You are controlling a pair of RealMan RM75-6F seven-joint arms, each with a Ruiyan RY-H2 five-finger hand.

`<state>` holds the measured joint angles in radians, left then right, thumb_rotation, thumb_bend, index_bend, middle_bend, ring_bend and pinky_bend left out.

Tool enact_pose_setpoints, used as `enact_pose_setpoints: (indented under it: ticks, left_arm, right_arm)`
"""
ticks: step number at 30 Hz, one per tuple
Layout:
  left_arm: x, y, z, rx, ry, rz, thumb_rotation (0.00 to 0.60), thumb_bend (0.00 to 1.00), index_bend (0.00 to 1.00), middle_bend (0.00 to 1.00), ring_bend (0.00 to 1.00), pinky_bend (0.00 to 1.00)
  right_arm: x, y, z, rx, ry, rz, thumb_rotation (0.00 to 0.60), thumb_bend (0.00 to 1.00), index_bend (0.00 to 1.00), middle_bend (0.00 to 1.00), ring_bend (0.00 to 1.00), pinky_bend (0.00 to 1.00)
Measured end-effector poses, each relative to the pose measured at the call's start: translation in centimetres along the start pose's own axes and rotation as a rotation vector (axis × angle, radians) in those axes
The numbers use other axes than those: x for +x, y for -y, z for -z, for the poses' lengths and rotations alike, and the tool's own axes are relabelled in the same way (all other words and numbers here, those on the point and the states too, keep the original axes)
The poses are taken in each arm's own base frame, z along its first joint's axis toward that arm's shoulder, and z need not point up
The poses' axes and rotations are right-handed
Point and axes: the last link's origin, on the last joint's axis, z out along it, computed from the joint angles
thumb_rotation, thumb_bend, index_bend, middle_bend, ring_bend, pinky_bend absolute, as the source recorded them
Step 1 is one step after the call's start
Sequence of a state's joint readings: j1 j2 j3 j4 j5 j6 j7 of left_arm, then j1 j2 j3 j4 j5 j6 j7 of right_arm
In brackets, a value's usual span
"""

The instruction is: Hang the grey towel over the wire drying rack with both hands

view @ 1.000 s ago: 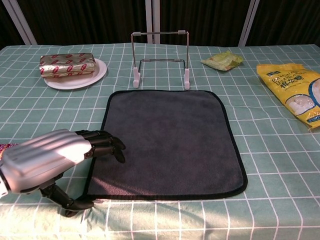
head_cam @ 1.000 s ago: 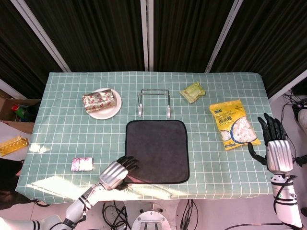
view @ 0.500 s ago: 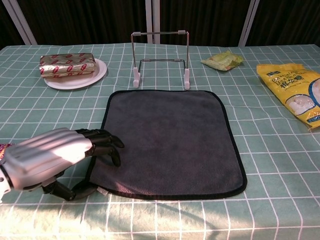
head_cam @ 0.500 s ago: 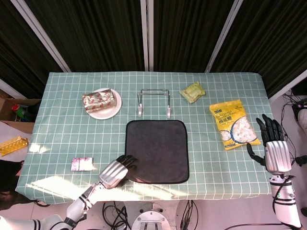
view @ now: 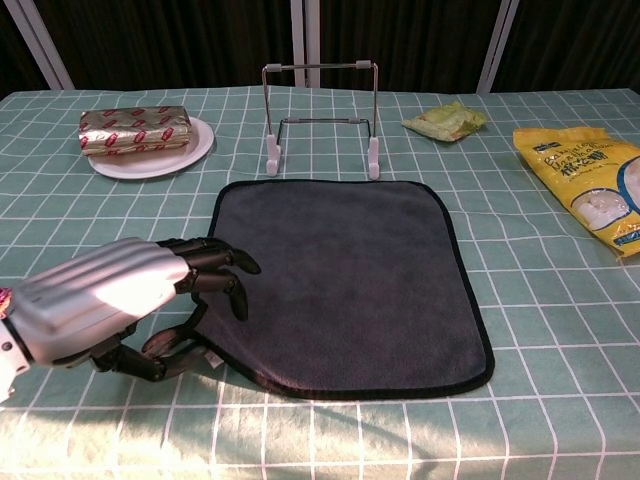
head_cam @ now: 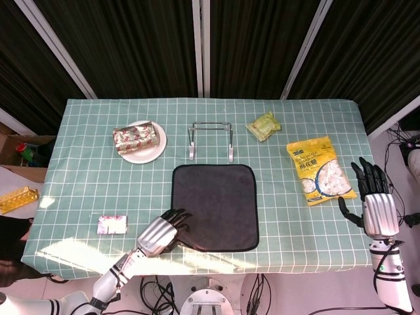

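The grey towel (head_cam: 216, 205) (view: 345, 280) lies flat on the checked table in front of the wire drying rack (head_cam: 211, 139) (view: 320, 115), which stands upright and bare. My left hand (head_cam: 160, 233) (view: 105, 308) is at the towel's near-left corner. Its fingers lie on top and the thumb is curled beneath, pinching that corner, which is raised off the table and drawn inward. My right hand (head_cam: 375, 200) hovers past the table's right edge with its fingers spread and nothing in it. It shows only in the head view.
A white plate (head_cam: 149, 155) (view: 195, 148) with a foil-wrapped packet sits left of the rack. A green packet (head_cam: 264, 125) (view: 445, 120) and a yellow snack bag (head_cam: 319, 169) (view: 590, 180) lie to the right. A small wrapped packet (head_cam: 112, 224) lies near the front-left edge.
My left hand has closed on the towel's near-left corner and lifted it, pulling the corner inward off the table. The right hand has barely moved.
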<state>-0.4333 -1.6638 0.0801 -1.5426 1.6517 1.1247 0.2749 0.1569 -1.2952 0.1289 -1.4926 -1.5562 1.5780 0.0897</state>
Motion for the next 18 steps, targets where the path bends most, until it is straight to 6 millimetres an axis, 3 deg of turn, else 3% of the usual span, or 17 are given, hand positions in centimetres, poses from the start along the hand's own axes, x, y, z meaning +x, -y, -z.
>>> enact_pose_setpoints:
  ticks: [18]
  left_arm:
    - [0.25, 0.02, -0.39, -0.013, -0.038, 0.008, 0.6, 0.47, 0.6, 0.18, 0.11, 0.2]
  right_arm:
    - [-0.05, 0.03, 0.03, 0.0, 0.004, -0.002, 0.6, 0.35, 0.0, 0.0, 0.0, 0.0]
